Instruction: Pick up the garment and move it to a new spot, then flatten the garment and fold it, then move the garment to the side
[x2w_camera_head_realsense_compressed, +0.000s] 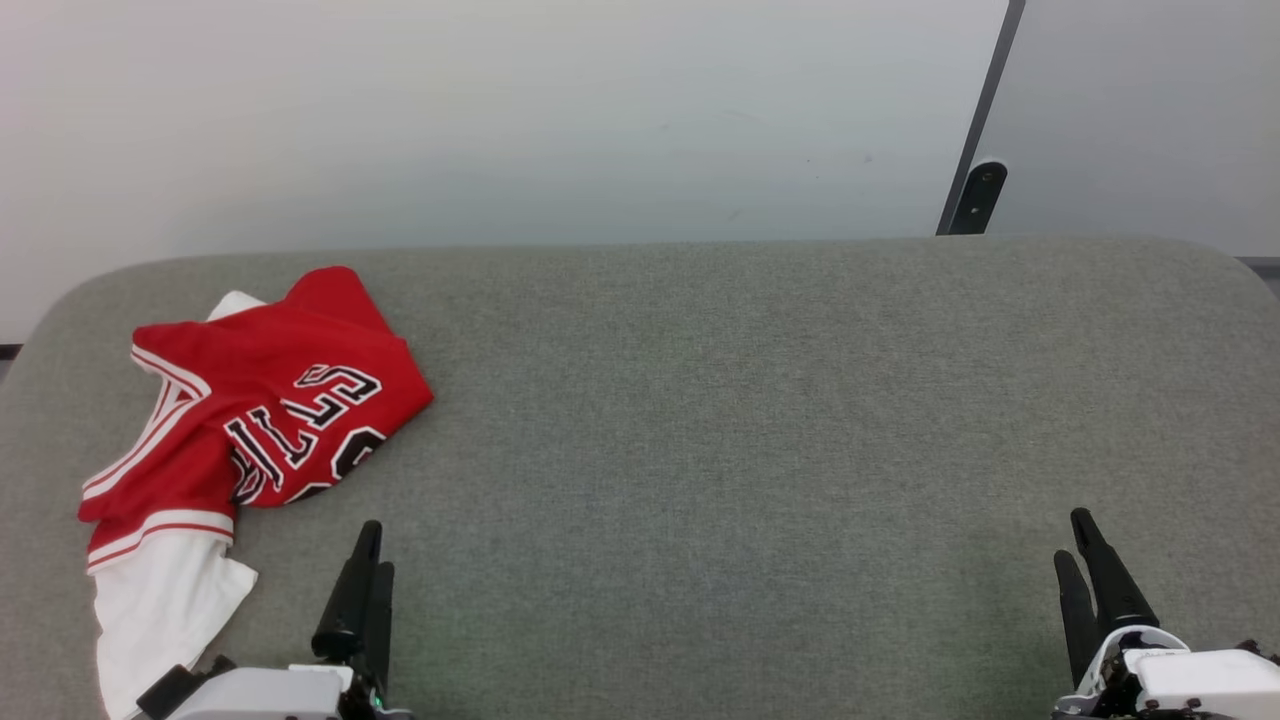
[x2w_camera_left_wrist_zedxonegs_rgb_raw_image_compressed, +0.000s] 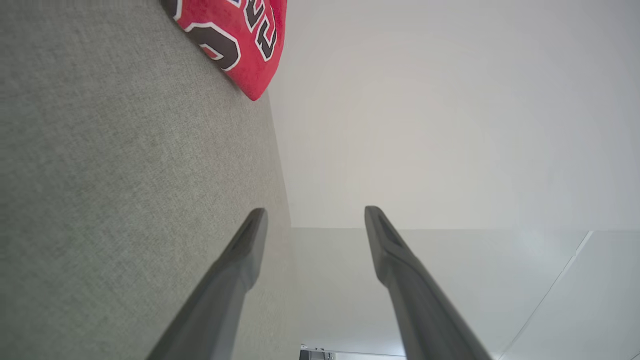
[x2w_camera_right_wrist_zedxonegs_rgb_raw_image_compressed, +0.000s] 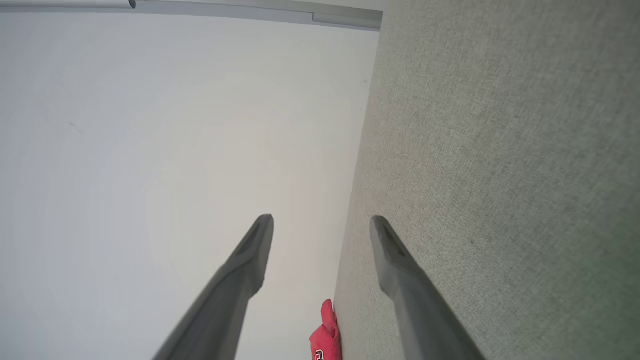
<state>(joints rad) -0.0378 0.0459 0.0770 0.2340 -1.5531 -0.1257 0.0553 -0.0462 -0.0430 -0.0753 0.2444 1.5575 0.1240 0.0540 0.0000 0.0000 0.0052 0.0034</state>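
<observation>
1. As neither end effector has hold of anything, treat the first step, picking up the garment (x2w_camera_head_realsense_compressed: 250, 400), as not yet begun. This is a judgement from the layout.
2. Confirm the left end effector (x2w_camera_head_realsense_compressed: 378, 547). In the left wrist view its fingers (x2w_camera_left_wrist_zedxonegs_rgb_raw_image_compressed: 240, 265) stand apart with nothing between them, so it is open. The right end effector (x2w_camera_head_realsense_compressed: 1071, 536) reads the same in its own wrist view: open and empty.
3. Locate the garment. It lies crumpled on the grey worktop (x2w_camera_head_realsense_compressed: 700, 400), ahead of the left end effector and off to its left, near but not touching. It is well apart from the right end effector, far across to that one's left. The lettering faces up. One white sleeve (x2w_camera_head_realsense_compressed: 165, 600) trails back to lie beside the left wrist housing.
4. Plan the next move. The left end effector likely needs to advance and swing left, then descend onto a raised fold of red cloth. The right one would have to cross most of the worktop to assist.
5. Note the surroundings. A pale wall (x2w_camera_head_realsense_compressed: 500, 100) lies beyond the worktop's far edge, with a dark fitting (x2w_camera_head_realsense_compressed: 978, 195) ahead of the right end effector.
6. Nothing lies between the left end effector and the garment. The bunched layers are the likely difficulty, since a pinch may take several at once.
</observation>
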